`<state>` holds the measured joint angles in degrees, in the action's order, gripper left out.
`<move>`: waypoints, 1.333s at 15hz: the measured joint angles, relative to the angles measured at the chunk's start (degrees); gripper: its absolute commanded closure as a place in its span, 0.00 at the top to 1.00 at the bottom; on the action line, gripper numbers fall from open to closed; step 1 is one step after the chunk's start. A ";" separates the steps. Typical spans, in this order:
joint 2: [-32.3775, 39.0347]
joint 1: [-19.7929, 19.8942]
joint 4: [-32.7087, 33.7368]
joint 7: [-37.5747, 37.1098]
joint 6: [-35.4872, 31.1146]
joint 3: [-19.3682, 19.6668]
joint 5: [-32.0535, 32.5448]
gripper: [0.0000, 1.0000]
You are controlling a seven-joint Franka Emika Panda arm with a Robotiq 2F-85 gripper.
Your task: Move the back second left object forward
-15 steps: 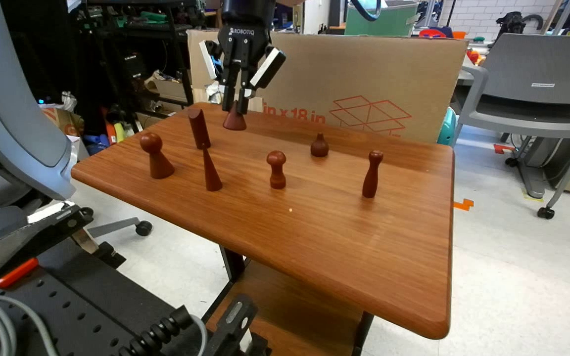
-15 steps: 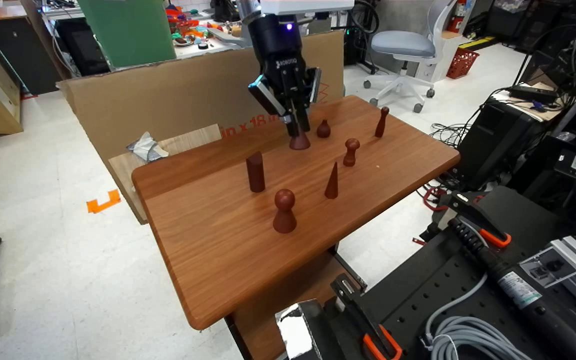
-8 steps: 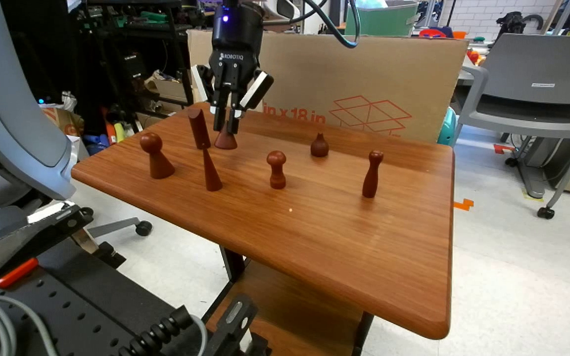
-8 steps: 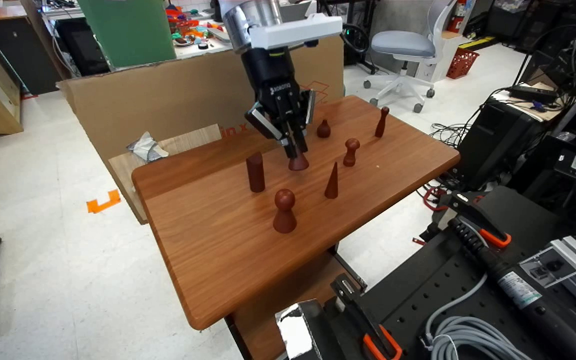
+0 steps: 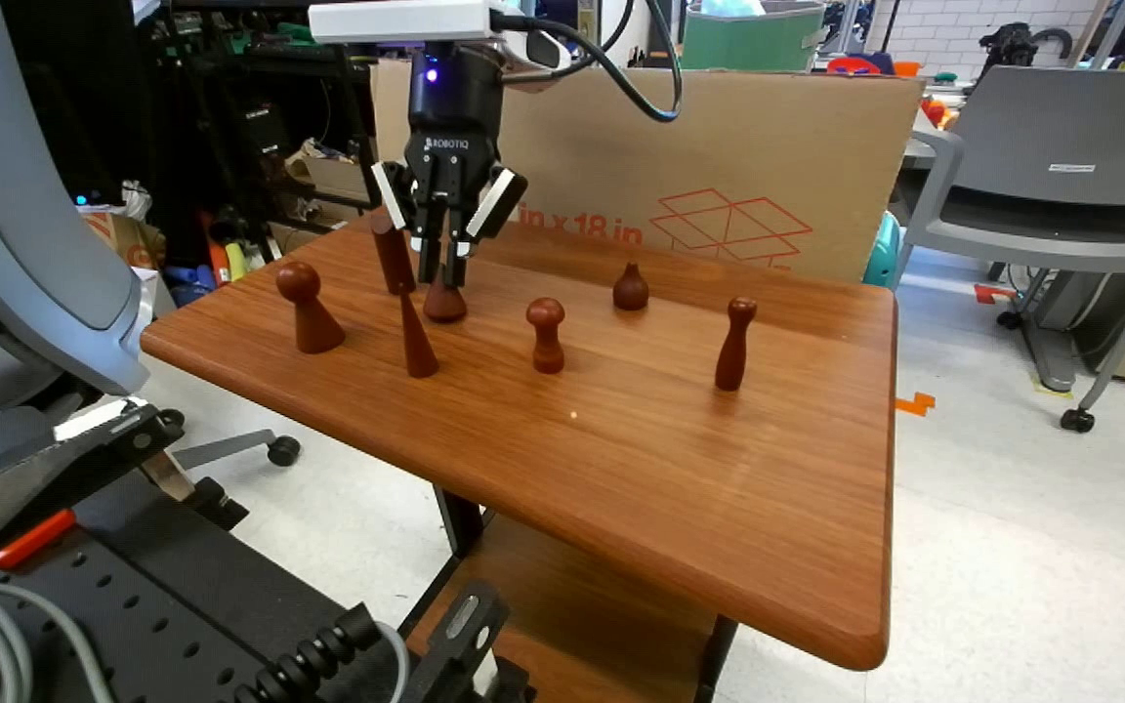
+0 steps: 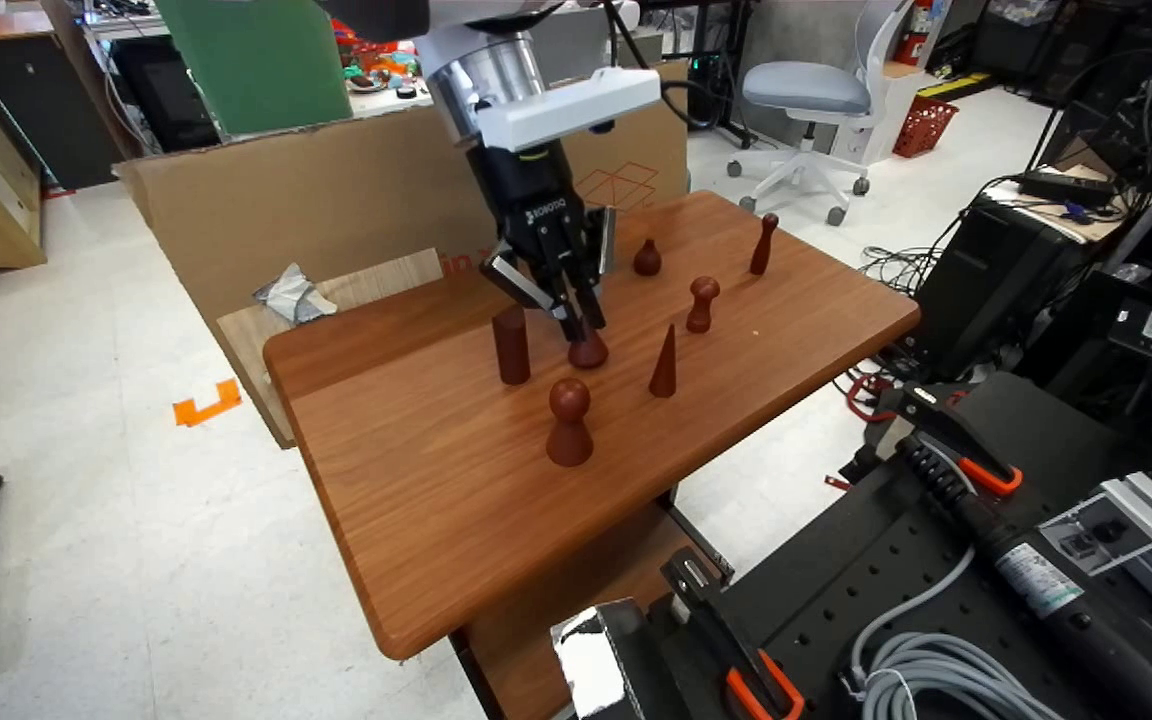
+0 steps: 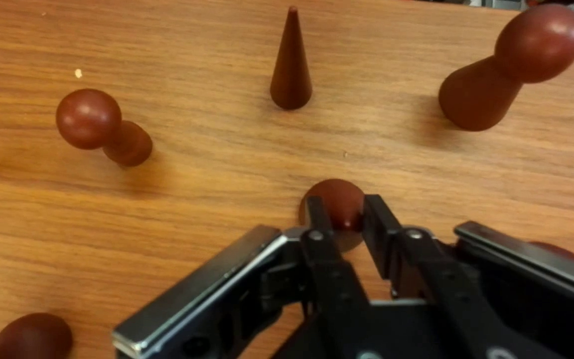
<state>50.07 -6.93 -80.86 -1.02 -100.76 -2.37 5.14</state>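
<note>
Forward move of the cone (image 5: 444, 307), apparently nearing completion. From my remote seat I am holding the cone by its upper part: in the wrist view its tip is showing between the jaws, which are gripping it. In both exterior views it is appearing upright, its base at or just above the counter (image 5: 680, 488); I am unable to tell whether they are touching. In an exterior view it is showing ahead of a line from the peg (image 6: 512, 347) to the vase (image 6: 647, 261), and behind the spike (image 6: 664, 370) and pawn (image 6: 569, 440). Taking forward as toward those last two, I am judging grasp and most of the carry as done. Remaining, in my judgement: setting the base flat, parting the jaws and backing away without brushing the nearby peg.
</note>
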 measured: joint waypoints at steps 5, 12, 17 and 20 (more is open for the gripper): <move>-0.04 -0.48 0.23 -0.71 -0.89 0.14 0.27 0.78; -7.81 -0.45 -2.34 -0.64 -4.70 -1.35 -1.32 1.00; -18.86 -0.46 -11.92 -0.64 -11.77 -2.07 -2.04 1.00; -23.17 -0.44 -17.63 -0.64 -14.35 -1.97 -2.02 1.00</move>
<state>26.90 -7.37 -98.50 -1.67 -115.11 -4.34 3.12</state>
